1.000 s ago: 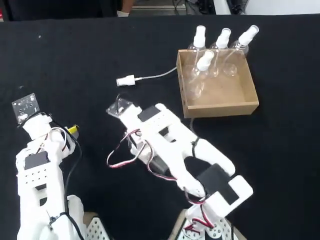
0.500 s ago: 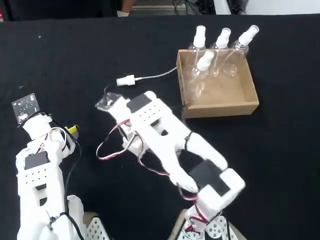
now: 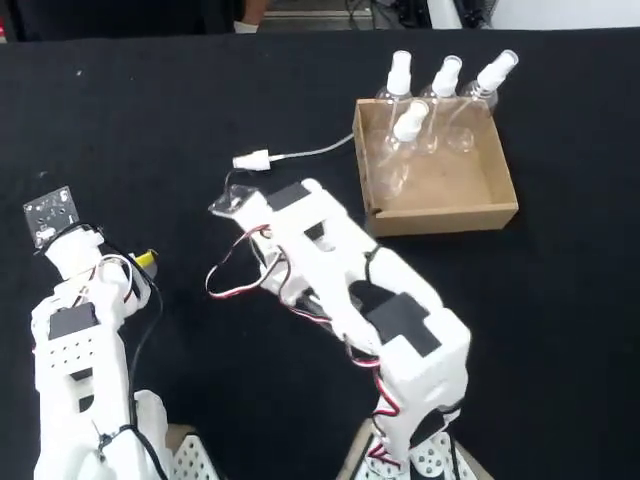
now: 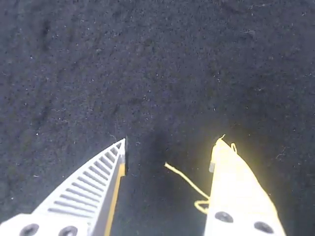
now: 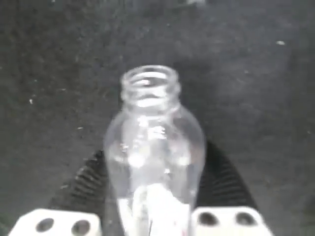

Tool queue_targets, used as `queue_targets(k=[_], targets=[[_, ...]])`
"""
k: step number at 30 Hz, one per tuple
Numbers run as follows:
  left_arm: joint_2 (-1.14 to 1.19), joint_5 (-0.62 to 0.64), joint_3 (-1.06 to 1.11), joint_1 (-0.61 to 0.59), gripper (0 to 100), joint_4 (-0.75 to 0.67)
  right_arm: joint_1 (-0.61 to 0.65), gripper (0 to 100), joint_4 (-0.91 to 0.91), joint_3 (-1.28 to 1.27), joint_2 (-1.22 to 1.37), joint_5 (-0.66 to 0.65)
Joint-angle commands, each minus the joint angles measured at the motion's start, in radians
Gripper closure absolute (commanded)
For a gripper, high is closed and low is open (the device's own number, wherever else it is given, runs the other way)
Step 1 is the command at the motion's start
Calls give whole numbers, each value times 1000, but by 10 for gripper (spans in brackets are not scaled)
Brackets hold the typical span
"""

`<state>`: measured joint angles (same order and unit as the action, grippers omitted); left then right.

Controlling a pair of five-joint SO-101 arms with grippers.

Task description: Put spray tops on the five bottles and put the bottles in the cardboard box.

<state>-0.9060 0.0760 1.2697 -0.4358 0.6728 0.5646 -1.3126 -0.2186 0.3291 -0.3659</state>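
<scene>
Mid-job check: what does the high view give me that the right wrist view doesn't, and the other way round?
High view: the brown cardboard box holding four clear bottles with white spray tops, and a loose white spray top with its tube beside it. Right wrist view: the uncapped threaded neck of the clear plastic bottle. Both: that bottle held in the right gripper, over the black table.

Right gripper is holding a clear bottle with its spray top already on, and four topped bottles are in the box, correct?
No. The bottle in the right gripper is uncapped; the right wrist view shows its open neck. Four topped bottles are indeed in the box.
</scene>
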Motion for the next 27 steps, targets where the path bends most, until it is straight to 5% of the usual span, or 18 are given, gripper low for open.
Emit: queue_targets(k=[1, 11, 18, 27], targets=[[-18, 2, -64, -1, 729, -15, -68, 988, -25, 12, -200, 35], [-9, -14, -38, 90, 729, -6, -219, 988, 46, -305, -819, 37], [-5, -75, -133, 162, 729, 74, -210, 988, 192, -659, -1310, 31], [178, 63, -400, 292, 729, 104, -505, 988, 209, -809, -1675, 117]])
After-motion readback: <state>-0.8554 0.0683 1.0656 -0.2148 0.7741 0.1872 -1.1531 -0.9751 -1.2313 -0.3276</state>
